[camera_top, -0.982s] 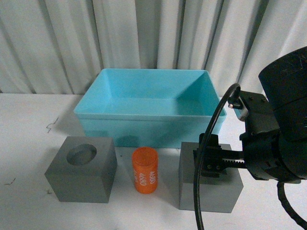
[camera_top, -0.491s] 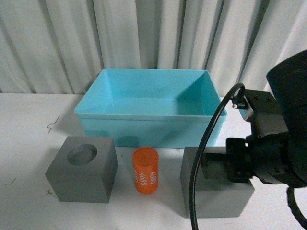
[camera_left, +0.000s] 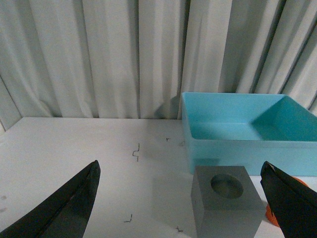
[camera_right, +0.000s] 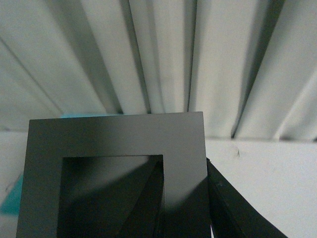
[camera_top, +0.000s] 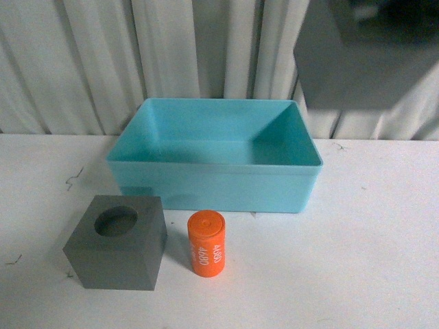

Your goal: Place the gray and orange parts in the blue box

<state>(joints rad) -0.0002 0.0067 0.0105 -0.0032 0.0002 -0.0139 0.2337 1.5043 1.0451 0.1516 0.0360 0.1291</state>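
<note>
One gray square-recess cube [camera_top: 363, 55] hangs high toward the blue box's [camera_top: 212, 181] right side, its wall pinched between the right gripper's [camera_right: 185, 203] jaws; the left gripper [camera_left: 179, 168] gapes empty. Dropped from there, it could bounce out or clip the rim.

A pale gray-white curtain [camera_top: 103, 62] hung in deep vertical folds across the whole back of the scene, with darker shadow lying in the pleats. Its lower edge met the far side of a flat, matte white table [camera_top: 370, 226], which filled the lower half of the front view. The light was soft, even and slightly cool. A few small dark scuff marks [camera_top: 72, 179] showed on the tabletop toward the left. A fainter mark [camera_top: 338, 145] sat near the curtain on the right.
</note>
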